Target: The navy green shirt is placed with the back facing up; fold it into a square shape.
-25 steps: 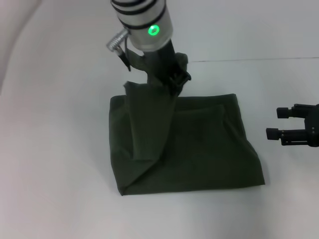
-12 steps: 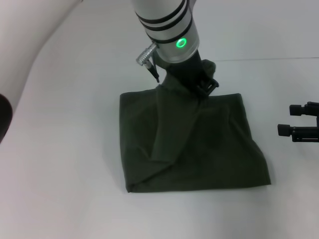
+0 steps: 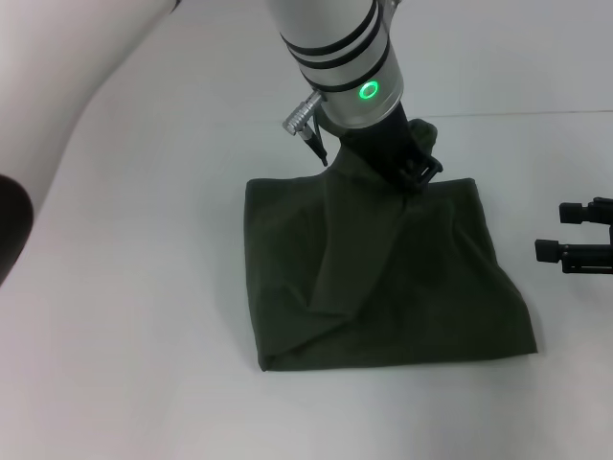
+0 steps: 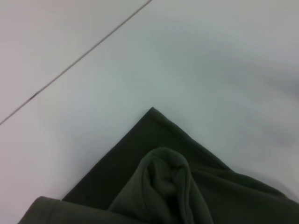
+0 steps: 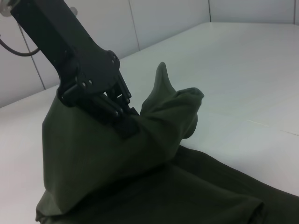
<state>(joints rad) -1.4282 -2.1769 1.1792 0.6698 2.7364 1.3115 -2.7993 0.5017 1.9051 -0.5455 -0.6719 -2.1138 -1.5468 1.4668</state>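
Left gripper: your left gripper [image 3: 414,174] is clamped on a bunched fold of the shirt [image 3: 383,278], held above the shirt's far edge. The right wrist view shows the black fingers [image 5: 122,108] pinching the cloth, with a tuft poking up beyond them.

Why held so: a strip of cloth hangs from the grip and drapes down onto the flat part. You appear to be carrying one side across the body, probably to lay it over and narrow the shape toward a square.

Shirt: dark olive green and plain, lying on the white table [image 3: 144,335] in the middle of the head view. It is already a rough rectangle, with one near corner skewed outward on the right.

Left wrist view: one pointed corner of the shirt [image 4: 154,140] lies on the table, with a rolled lump of cloth just beside the camera.

Right gripper: your right gripper [image 3: 551,233] hangs idle at the right edge of the head view, well apart from the shirt, fingers spread with nothing between them.

Writing: no brand, label or print is visible on the shirt. A green light [image 3: 368,91] glows on the left wrist.
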